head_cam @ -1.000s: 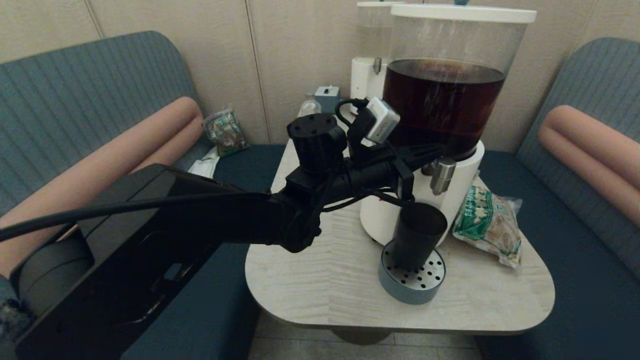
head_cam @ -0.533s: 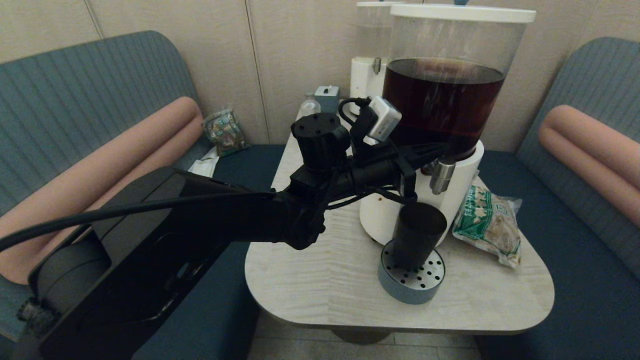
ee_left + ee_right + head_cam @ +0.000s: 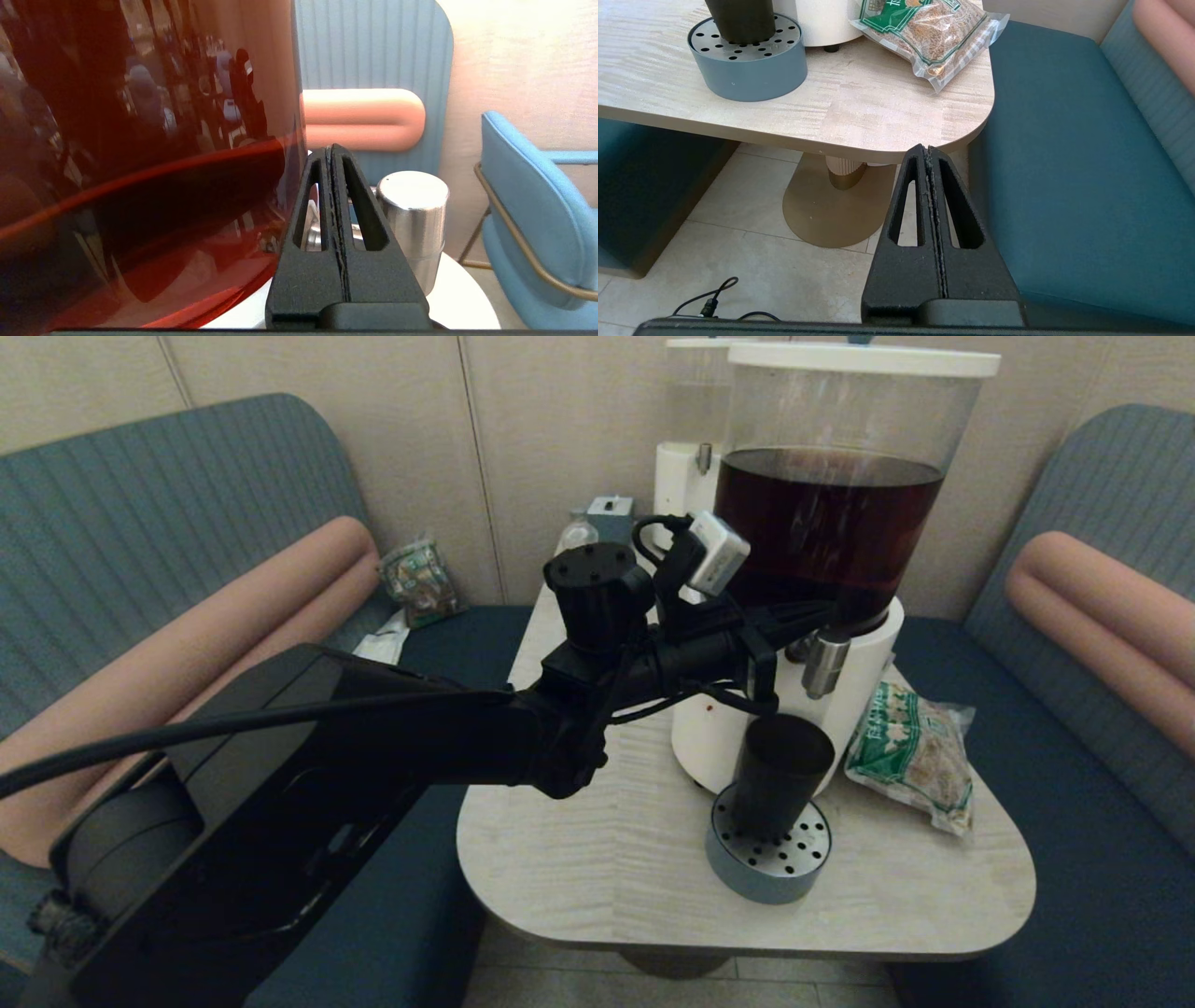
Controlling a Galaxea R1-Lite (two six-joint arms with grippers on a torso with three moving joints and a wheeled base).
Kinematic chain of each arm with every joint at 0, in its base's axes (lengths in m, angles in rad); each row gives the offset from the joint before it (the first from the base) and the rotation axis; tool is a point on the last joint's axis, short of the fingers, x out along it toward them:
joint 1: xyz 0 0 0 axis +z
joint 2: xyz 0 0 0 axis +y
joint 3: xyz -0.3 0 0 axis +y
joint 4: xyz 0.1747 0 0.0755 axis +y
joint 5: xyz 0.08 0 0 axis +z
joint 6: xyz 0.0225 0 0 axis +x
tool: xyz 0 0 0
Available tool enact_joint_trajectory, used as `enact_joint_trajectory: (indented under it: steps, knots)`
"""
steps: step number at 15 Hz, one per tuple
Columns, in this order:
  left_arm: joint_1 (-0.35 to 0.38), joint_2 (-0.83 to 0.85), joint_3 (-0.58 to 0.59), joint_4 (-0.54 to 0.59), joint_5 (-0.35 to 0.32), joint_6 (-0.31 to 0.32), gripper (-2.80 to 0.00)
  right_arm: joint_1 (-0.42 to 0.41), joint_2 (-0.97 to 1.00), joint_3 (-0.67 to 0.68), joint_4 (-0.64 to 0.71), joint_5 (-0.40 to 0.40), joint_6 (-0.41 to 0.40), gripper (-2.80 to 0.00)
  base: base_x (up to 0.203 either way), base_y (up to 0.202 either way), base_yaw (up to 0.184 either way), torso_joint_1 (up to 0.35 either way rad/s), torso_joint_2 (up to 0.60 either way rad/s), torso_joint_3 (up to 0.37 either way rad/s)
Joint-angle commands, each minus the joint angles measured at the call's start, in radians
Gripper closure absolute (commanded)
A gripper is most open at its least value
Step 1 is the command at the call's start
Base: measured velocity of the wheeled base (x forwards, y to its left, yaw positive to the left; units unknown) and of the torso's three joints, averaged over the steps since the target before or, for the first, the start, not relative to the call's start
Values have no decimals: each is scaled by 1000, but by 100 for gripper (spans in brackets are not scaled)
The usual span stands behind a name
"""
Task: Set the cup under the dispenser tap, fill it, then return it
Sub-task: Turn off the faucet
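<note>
The table carries the dispenser at its back, a drip tray in front, and a snack bag by the right edge.

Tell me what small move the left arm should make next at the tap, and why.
Probably press the shut left gripper sideways onto the dispenser tap. The cup already stands on the drip tray below the spout, no stream shows, and the gripper tip sits right beside the tap's silver cap. The right gripper hangs idle off the table's edge.
</note>
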State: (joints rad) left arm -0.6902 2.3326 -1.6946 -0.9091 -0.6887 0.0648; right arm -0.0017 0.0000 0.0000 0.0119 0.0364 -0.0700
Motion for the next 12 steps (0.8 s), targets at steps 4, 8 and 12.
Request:
enact_joint_trajectory:
  steps: [4,8,12]
  knots:
    - [0,-207,20,63,1,-34,0,0,2,0,0,0,-1,0,0,0,0,0,0,0]
    - [2,-352,165,92,10,-35,0,0,2,0,0,0,-1,0,0,0,0,0,0,0]
    - [34,-497,462,68,17,-20,0,0,2,0,0,0,-1,0,0,0,0,0,0,0]
